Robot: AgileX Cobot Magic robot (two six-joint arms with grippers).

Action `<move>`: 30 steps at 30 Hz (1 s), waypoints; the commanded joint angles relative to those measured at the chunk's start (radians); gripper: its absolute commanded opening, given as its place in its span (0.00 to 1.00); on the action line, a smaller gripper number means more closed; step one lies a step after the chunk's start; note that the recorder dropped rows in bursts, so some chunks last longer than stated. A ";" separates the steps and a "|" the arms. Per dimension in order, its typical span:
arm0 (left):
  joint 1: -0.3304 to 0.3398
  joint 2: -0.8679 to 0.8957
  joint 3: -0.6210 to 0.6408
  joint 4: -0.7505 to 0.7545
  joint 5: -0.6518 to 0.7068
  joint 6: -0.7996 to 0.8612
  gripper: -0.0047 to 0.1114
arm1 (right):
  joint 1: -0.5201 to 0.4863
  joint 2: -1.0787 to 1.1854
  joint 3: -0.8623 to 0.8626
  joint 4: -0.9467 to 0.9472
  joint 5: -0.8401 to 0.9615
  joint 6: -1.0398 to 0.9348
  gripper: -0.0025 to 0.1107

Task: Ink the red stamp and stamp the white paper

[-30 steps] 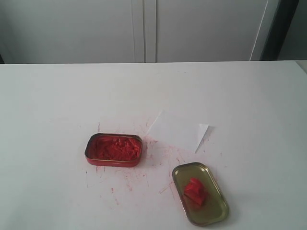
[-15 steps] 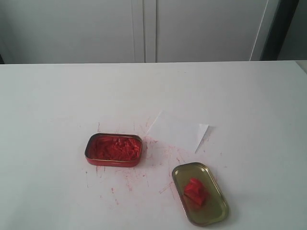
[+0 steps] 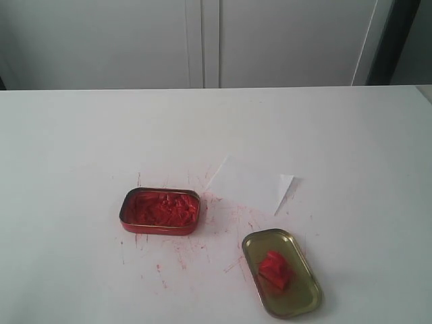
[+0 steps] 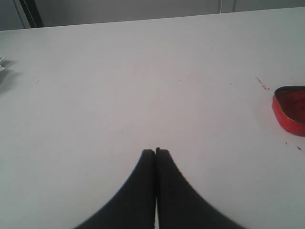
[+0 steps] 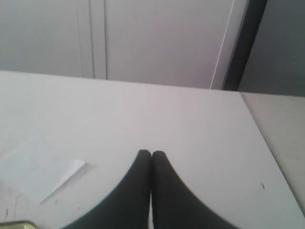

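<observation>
The red stamp [image 3: 275, 270], a small red block, lies inside a gold lid [image 3: 300, 302] at the front right of the table. The white paper [image 3: 248, 185] lies flat behind it, one corner curled up; it also shows in the right wrist view as the white paper [image 5: 35, 167]. No imprint is visible on it. Neither arm appears in the exterior view. My left gripper [image 4: 156, 151] is shut and empty over bare table, well apart from the red tin. My right gripper [image 5: 151, 152] is shut and empty, with the paper off to one side.
A red tin [image 3: 160, 210] of lumpy red ink paste stands left of the paper; its end shows as the red tin [image 4: 290, 109]. Red specks and streaks mark the tabletop [image 3: 202, 250] around the tin. White cabinet doors [image 3: 202, 40] rise behind the table.
</observation>
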 commanded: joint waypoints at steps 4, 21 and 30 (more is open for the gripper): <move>-0.003 -0.004 0.003 0.001 -0.004 -0.001 0.04 | 0.010 0.213 -0.071 0.014 0.017 -0.025 0.02; -0.003 -0.004 0.003 0.001 -0.004 -0.001 0.04 | 0.055 0.646 -0.289 0.087 0.175 -0.025 0.02; -0.003 -0.004 0.003 0.001 -0.004 -0.001 0.04 | 0.202 0.759 -0.369 0.084 0.329 -0.051 0.02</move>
